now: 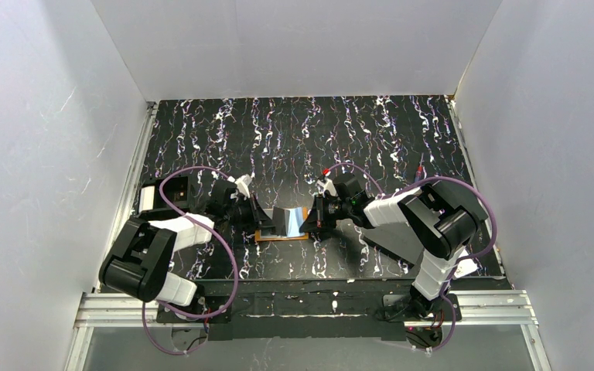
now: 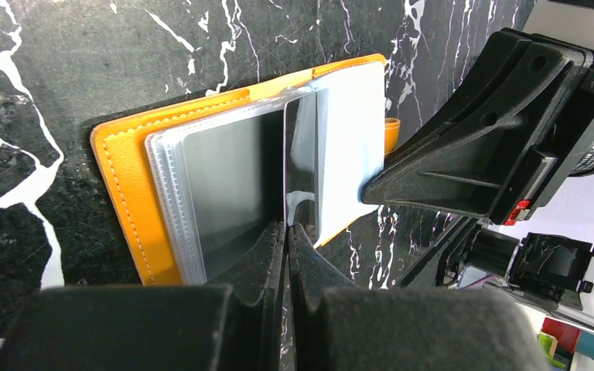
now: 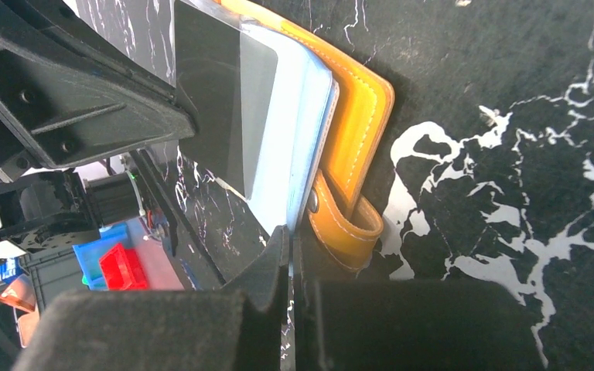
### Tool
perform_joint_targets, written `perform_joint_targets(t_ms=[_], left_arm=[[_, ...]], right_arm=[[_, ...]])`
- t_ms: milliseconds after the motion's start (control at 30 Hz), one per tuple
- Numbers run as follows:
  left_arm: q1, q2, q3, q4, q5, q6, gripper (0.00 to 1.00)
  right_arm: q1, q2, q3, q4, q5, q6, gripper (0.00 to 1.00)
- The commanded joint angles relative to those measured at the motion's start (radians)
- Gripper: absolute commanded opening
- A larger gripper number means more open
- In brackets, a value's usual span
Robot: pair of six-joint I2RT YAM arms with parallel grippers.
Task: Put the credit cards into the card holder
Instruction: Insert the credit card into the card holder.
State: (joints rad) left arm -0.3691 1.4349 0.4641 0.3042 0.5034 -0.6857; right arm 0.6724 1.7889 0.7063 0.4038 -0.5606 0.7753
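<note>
Left wrist view: a likely stiff, slick credit card is pinched edgewise by the left claw above the limp sleeves of the card holder; the right claw is pressed together alongside.

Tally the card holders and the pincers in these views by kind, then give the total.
Orange folding card holder with clear sleeves: 1
Black two-finger pincers: 2, the left pincer and the right pincer
Total: 3

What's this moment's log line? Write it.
orange folding card holder open | left gripper shut on upright clear sleeve | right gripper shut on pale outer sleeve
</note>
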Motion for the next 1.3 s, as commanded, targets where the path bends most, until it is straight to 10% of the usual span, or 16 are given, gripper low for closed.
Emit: perform_joint_targets(t_ms=[0, 467, 667, 767, 900, 1267], left_arm=[[-0.017, 0.01, -0.033, 0.065, -0.043, -0.003, 0.0], [-0.045, 0.027, -0.068, 0.126, 0.049, -0.178, 0.0], [-0.048, 0.006, 0.003, -0.012, 0.044, -0.183, 0.4], [-0.048, -0.034, 0.203, -0.505, -0.118, 0.017, 0.6], [-0.066, 0.039, 0.285, -0.556, -0.151, 0.048, 0.29], [-0.133, 0.159, 0.276, -0.354, -0.079, -0.015, 0.27]], right_arm=[[0.008, 0.027, 0.005, 0.006, 0.005, -0.009, 0.01], [0.009, 0.031, -0.001, 0.021, 0.001, 0.003, 0.01], [0.01, 0.018, -0.004, 0.014, 0.002, -0.004, 0.01], [0.01, 0.013, -0.001, 0.002, 0.007, -0.014, 0.01], [0.01, 0.014, -0.001, -0.005, 0.005, -0.02, 0.01], [0.01, 0.014, 0.012, -0.02, 0.003, -0.028, 0.01]])
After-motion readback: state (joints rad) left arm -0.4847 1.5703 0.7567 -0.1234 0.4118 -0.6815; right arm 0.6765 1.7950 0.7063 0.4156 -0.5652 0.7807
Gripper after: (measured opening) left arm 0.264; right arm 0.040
